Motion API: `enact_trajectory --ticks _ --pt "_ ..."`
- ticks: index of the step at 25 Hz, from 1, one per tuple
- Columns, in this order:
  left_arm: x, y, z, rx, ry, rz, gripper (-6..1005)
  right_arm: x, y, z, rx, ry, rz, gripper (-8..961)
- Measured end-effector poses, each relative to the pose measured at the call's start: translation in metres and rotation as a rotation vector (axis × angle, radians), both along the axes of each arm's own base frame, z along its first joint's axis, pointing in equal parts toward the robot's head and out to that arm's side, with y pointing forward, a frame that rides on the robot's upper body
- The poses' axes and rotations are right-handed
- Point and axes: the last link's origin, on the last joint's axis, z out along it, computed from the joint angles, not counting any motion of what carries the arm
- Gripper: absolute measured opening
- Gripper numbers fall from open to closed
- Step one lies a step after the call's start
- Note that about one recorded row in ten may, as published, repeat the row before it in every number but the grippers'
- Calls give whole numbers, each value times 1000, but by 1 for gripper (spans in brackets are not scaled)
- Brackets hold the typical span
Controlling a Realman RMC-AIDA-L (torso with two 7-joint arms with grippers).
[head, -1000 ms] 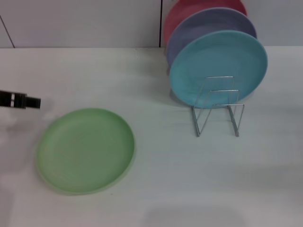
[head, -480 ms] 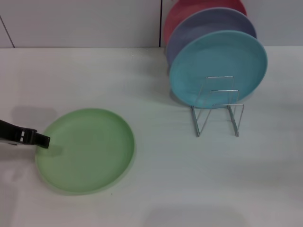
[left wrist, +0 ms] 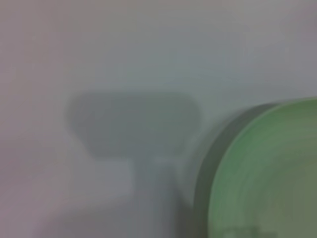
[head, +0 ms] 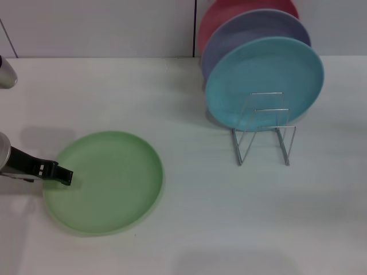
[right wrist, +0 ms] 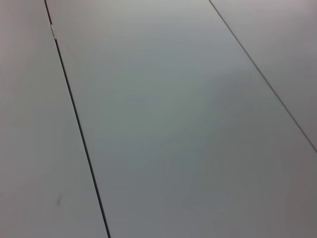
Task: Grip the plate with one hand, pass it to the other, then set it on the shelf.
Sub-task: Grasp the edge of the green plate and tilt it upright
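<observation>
One green plate (head: 104, 181) lies flat on the white worktop (head: 206, 212), well to the left of the wire rack (head: 265, 129), which serves here as the landmark. The left gripper (head: 64, 176) reaches in low from the far side of the plate, away from the rack, its black tip at the plate's rim on that side. Its jaws are not pinching the rim, but whether they are spread I cannot tell: only one dark tip shows in the head view, and the left wrist view shows just the plate's edge (left wrist: 262, 173) and a shadow on the worktop. The low, steep approach looks chosen so one jaw can come down outside the shallow raised rim while the other comes down inside it, since a plate lying flat offers no other hold.

On the rack, three plates stand on edge: a turquoise plate (head: 265, 80) in front, a lavender plate (head: 246, 31) behind it, and a red plate (head: 221, 14) at the back. The front wire loops stand bare, most likely the slot meant for the green plate. The rack holds plates upright, so the green one will need tilting on edge before it goes in.

The right gripper is not in view; its wrist camera shows only plain grey panels.
</observation>
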Motion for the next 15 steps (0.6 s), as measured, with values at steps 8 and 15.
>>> enact_trajectory --ticks 8,15 --pt "-4 3 -6 -16 -3 22 782 0 0 1 1 -2 1 640" --pt "-6 2 -8 -22 -3 31 772 0 1 2 1 -3 0 640"
